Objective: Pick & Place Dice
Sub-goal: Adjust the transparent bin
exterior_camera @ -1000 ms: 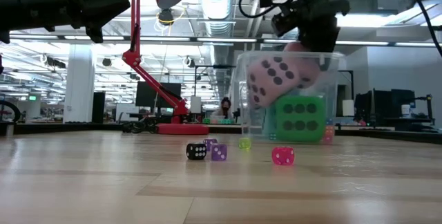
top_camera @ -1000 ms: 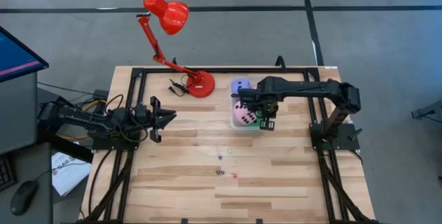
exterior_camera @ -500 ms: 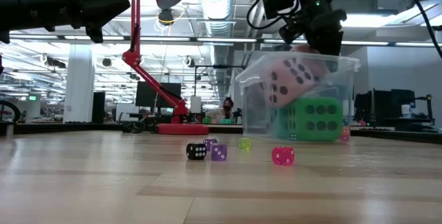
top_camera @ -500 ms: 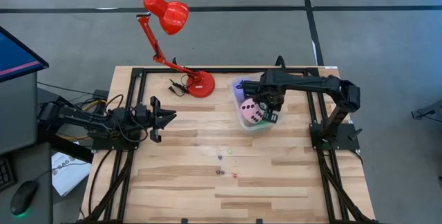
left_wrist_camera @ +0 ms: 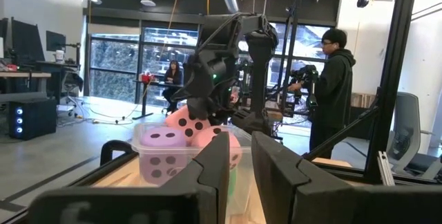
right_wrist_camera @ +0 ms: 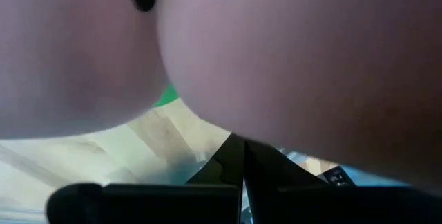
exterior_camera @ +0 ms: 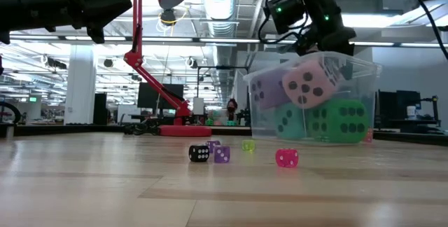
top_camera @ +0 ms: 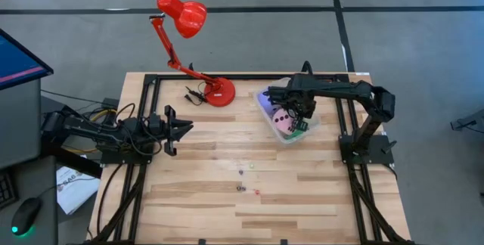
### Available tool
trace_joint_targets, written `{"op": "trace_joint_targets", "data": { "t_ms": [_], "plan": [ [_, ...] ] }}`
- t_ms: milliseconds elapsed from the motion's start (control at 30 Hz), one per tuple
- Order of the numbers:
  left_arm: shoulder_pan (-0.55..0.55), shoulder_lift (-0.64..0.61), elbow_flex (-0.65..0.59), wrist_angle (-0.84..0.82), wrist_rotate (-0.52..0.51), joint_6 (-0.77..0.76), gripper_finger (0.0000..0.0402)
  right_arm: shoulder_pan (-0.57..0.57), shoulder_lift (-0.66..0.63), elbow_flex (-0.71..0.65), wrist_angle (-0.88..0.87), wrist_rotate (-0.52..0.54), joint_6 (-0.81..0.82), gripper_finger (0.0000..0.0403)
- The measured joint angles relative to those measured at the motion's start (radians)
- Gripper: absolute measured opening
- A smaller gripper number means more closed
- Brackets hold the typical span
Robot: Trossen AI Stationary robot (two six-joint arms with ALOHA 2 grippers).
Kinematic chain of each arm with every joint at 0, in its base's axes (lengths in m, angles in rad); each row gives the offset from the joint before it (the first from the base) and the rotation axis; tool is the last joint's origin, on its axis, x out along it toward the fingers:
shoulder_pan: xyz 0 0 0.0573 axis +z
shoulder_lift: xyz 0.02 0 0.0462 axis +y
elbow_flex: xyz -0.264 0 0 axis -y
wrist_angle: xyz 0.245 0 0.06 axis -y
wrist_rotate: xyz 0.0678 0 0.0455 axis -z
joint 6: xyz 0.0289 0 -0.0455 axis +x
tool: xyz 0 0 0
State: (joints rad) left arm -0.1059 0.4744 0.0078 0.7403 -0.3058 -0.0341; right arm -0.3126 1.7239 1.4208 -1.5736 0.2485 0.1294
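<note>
A clear tub (top_camera: 278,103) stands at the table's far right and holds big soft dice: two pink ones (exterior_camera: 308,83), a purple one (exterior_camera: 264,90), a green one (exterior_camera: 343,122) and a cyan one (exterior_camera: 290,122). My right gripper (top_camera: 302,118) reaches down at the tub's right rim, shut. The pink dice fill most of the right wrist view (right_wrist_camera: 290,58). Several tiny dice (exterior_camera: 221,155) lie on the bare wood in front of the tub. My left gripper (top_camera: 187,127) hovers over the table's left part, open by a narrow gap, holding nothing. My right gripper comes from above, pointing down, at the tub's right rim (exterior_camera: 337,57). Its fingers (right_wrist_camera: 231,165) stand almost together. The clear wall between them barely shows. In the low view the tub's rim rises toward the gripper's side, and its base stays on the table.
A red desk lamp (top_camera: 219,92) stands left of the tub at the far edge, with a black cable (top_camera: 193,94) beside its base. The black frame rails (top_camera: 342,124) run along both table sides. A person (left_wrist_camera: 335,79) stands in the room beyond.
My right gripper has moved toward the table's right and far edges, staying shut. The tub has slid with it to the right and turned about. The dice inside have shifted: a pink die has rolled, and the purple and cyan ones now show in the low view.
</note>
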Motion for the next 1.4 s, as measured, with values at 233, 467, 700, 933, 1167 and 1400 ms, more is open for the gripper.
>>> {"op": "trace_joint_targets", "data": {
  "t_ms": [233, 467, 700, 933, 1167, 1400],
  "plan": [
    [0.000, 0.000, 0.000, 0.000, 0.000, 0.000, 0.0053, 0.006, -0.049, 0.002, 0.003, -0.007, -0.032, 0.0000],
    [0.000, 0.000, 0.000, -0.008, 0.000, 0.000, 0.0053, 0.013, -0.193, 0.003, 0.030, -0.014, -0.058, 0.0000],
    [0.000, 0.000, 0.000, -0.008, 0.000, 0.000, 0.0053, 0.017, -0.396, -0.022, 0.274, -0.013, -0.078, 0.0000],
    [0.000, 0.000, 0.000, -0.008, 0.000, 0.000, 0.0053, 0.019, -0.616, -0.215, 0.529, 0.018, -0.106, 0.0000],
    [0.000, 0.000, 0.000, -0.008, 0.000, 0.000, 0.0053, 0.046, -0.823, -0.439, 0.702, 0.013, -0.102, 0.0000],
    [0.000, 0.000, 0.000, -0.008, 0.000, 0.000, 0.0053, 0.134, -0.936, -0.572, 0.704, -0.136, 0.045, 0.0000]
  ]
}}
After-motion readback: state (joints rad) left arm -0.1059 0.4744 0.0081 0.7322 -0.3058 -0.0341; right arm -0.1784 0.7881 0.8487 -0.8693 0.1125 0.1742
